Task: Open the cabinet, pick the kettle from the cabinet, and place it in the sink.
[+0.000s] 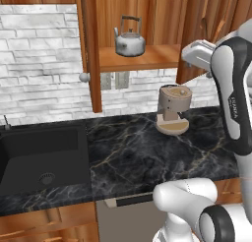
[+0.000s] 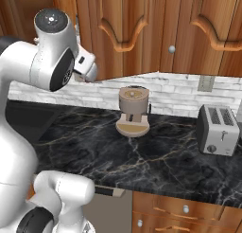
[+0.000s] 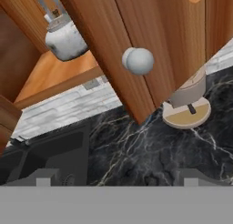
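The cabinet (image 1: 147,58) stands open, its doors swung out to either side. Upright on its wooden shelf is the silver kettle (image 1: 130,40), seen also as the kettle (image 3: 65,39) at the upper left of the hand view. My gripper (image 1: 193,56) hovers beside the right door, level with the shelf and to the kettle's right. In the hand view my gripper (image 3: 120,178) is open with nothing between its tips, and the door's round knob (image 3: 139,60) is just ahead. The black sink (image 1: 74,137) lies low on the left.
A round wooden-based coffee machine (image 1: 173,110) stands on the dark marble counter (image 1: 133,152) below the cabinet. A silver toaster (image 2: 217,130) sits further right. The open left door (image 1: 91,49) hangs out over the counter beside the sink.
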